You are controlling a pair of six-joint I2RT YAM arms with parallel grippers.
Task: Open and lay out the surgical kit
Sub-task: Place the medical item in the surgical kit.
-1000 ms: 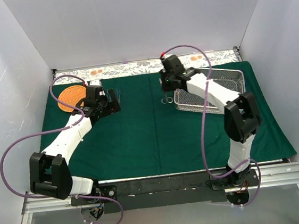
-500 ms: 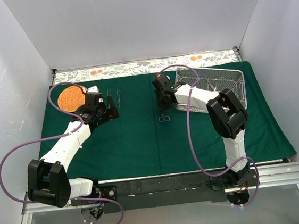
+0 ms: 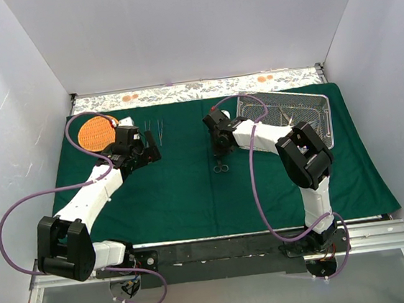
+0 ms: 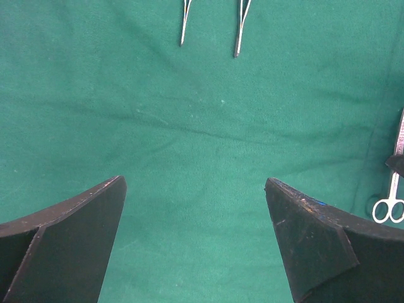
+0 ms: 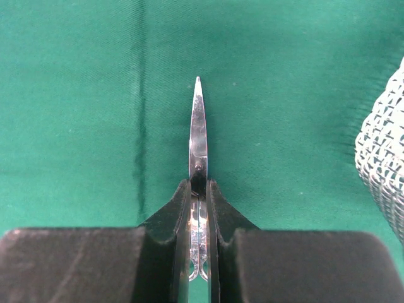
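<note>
Top view, read left to right.

- Cloth [image 3: 184, 189]: dark green, spread flat over most of the table. A patterned strip [image 3: 181, 91] shows beyond its 12 o'clock edge.
- Basket [image 3: 93, 132]: round, orange, at the cloth's 10 o'clock corner.
- Left gripper [image 3: 149, 152]: at 4 o'clock of the basket, near it, over the cloth. It is released, with the jaws spread wide. In the left wrist view both fingers [image 4: 69, 240] stand well apart with only bare cloth in the gap. The tips do not touch the cloth.
- Tweezers [image 3: 155, 129]: thin steel pieces lying side by side on the cloth at 12 o'clock of the left gripper, near it but clear of it. The left wrist view shows two joined back ends pointing toward 6 o'clock. The full count is too fine to read from above.
- Right gripper [image 3: 220, 148]: near the middle of the cloth, a little toward 12 o'clock. It is clenched on the scissors [image 3: 221, 166].
  - In the right wrist view the fingers [image 5: 167, 214] pinch them just behind the pivot.
  - The closed blades stick out toward 12 o'clock in that view.
  - From above, the ring handles show at 6 o'clock of the gripper.
  - I cannot tell whether the scissors touch the cloth.
- Tray [image 3: 290, 94]: silver wire mesh, on the cloth at 2 o'clock, just beside the right gripper at its 3 o'clock. The right arm crosses over it. The steel pieces inside are too small to name.
</note>
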